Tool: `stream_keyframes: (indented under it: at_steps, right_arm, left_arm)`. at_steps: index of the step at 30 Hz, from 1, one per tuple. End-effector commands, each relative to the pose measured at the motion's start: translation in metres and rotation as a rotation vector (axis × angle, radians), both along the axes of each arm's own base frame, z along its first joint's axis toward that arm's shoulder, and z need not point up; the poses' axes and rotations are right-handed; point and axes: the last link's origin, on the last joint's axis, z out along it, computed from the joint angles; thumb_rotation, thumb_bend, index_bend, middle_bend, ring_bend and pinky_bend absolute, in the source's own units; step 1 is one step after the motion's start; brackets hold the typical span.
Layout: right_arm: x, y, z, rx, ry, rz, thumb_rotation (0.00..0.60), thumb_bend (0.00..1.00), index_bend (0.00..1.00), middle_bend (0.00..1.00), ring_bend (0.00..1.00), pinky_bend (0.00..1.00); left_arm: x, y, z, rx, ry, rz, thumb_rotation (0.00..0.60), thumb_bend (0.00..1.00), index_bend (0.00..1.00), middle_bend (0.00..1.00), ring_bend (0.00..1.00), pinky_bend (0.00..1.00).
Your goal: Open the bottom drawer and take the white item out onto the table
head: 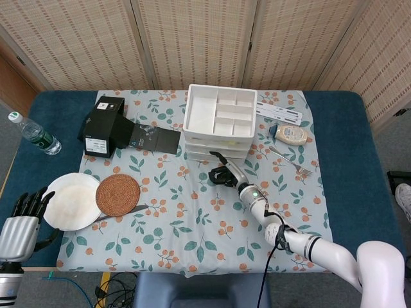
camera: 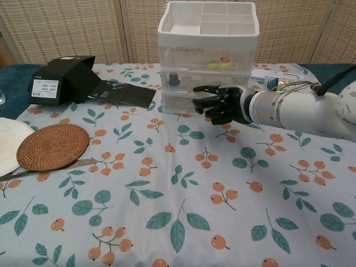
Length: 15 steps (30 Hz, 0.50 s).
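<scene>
The white three-drawer unit [head: 216, 123] [camera: 208, 55] stands at the back middle of the table, with a compartment tray on top. Its translucent bottom drawer [camera: 181, 103] is closed, and I cannot make out the white item inside. My right hand [head: 223, 174] [camera: 221, 104] hovers just in front of that bottom drawer, fingers loosely bent and apart, one pointing left along the drawer front, holding nothing. Whether it touches the drawer I cannot tell. My left hand [head: 23, 221] hangs off the table's front left corner, fingers spread and empty.
A black box [head: 103, 126] [camera: 61, 78] with its flap down lies left of the drawers. A woven coaster [head: 118, 194], a white plate [head: 69, 201] and a knife [head: 122, 212] sit front left. A fork [head: 292, 162], a squat bottle [head: 292, 133] and a water bottle [head: 35, 135] are also present.
</scene>
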Motion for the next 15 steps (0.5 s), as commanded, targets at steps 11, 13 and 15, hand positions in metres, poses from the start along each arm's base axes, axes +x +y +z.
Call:
stream_keyframes:
  at_steps: [11,13,15]
  right_arm:
    - [0.0022,0.0013,-0.0017,0.011,0.003,0.015,0.6,0.55,0.08,0.74,0.93,1.0]
    - [0.0023,0.0029,-0.0013,0.011,0.004,0.021,0.6,0.55,0.08,0.74,0.93,1.0]
    - [0.0029,0.0048,-0.0008,0.012,0.003,0.027,0.6,0.55,0.08,0.74,0.93,1.0]
  left_arm:
    - [0.0005,0.0001,-0.0005,-0.003,0.002,0.0,0.6,0.25,0.1,0.07,0.1,0.06]
    - [0.0007,0.0004,-0.0008,-0.004,0.002,0.0,0.6,0.25,0.1,0.07,0.1,0.06]
    - [0.0007,0.0004,-0.0006,-0.004,0.002,0.0,0.6,0.25,0.1,0.07,0.1,0.06]
